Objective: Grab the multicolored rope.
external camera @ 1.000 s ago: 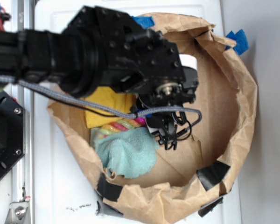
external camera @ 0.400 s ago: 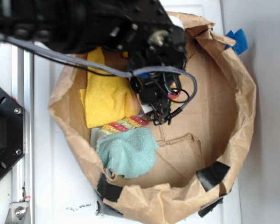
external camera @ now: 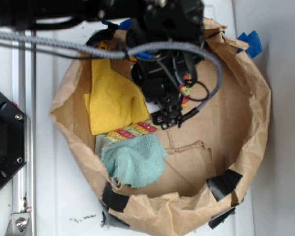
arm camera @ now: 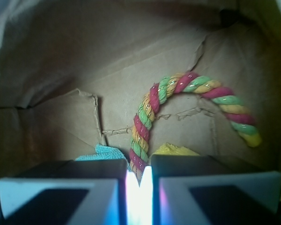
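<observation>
Since a second ago the black gripper point(external camera: 168, 117) has stayed over the middle of the brown paper bag, and the yellow cloth point(external camera: 113, 101) still lies mostly exposed. The red, yellow and green twisted rope point(arm camera: 178, 105) now arches up beside the gripper, one end lying between the yellow and teal cloths.

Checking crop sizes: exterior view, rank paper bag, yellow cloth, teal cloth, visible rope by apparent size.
1. paper bag
2. yellow cloth
3. teal cloth, close to the yellow; ranking unsure
4. multicolored rope, mostly hidden by the arm
</observation>
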`<state>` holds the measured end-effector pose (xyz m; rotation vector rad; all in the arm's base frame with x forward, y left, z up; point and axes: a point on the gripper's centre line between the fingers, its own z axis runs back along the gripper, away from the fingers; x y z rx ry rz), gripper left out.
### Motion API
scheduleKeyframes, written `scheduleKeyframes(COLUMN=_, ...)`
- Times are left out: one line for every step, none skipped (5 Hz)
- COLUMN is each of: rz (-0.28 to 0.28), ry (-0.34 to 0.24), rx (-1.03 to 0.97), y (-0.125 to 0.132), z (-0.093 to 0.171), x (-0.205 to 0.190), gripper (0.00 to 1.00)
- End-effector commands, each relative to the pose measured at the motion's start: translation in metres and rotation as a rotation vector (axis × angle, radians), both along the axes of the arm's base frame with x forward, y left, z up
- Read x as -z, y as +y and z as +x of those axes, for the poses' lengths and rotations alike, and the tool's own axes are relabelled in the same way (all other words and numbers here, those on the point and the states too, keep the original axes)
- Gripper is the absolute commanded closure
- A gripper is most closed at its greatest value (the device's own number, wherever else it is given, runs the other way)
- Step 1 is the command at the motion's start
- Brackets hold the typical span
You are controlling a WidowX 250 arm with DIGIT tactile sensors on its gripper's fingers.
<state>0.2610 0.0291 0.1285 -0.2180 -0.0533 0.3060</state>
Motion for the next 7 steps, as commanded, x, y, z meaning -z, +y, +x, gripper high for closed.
scheduleKeyframes(rz=0.028, ry=-0.042, rx=-0.069, y=-0.001, z=0.022, x=0.008, gripper=0.0)
scheduleKeyframes(rz=0.049, ry=-0.058, rx=-0.104, y=-0.002, z=0.037, x=0.038, gripper=0.0)
scheduleKeyframes(rz=0.073, ry=-0.055, rx=-0.106, y=-0.006, z=0.047, x=0.06, gripper=0.0)
scheduleKeyframes(rz=0.104, ry=-0.056, rx=-0.096, y=-0.012, z=0.05, x=0.073, gripper=0.0)
scheduleKeyframes(rz=0.12, ry=-0.051, rx=-0.092, y=-0.013, z=0.051, x=0.084, gripper=0.0)
scheduleKeyframes(rz=0.144, ry=-0.039, rx=-0.062, y=-0.013, z=0.048, x=0.095, gripper=0.0)
scheduleKeyframes(rz=0.143, ry=-0.026, rx=-0.059, y=-0.012, z=0.045, x=0.096, gripper=0.0)
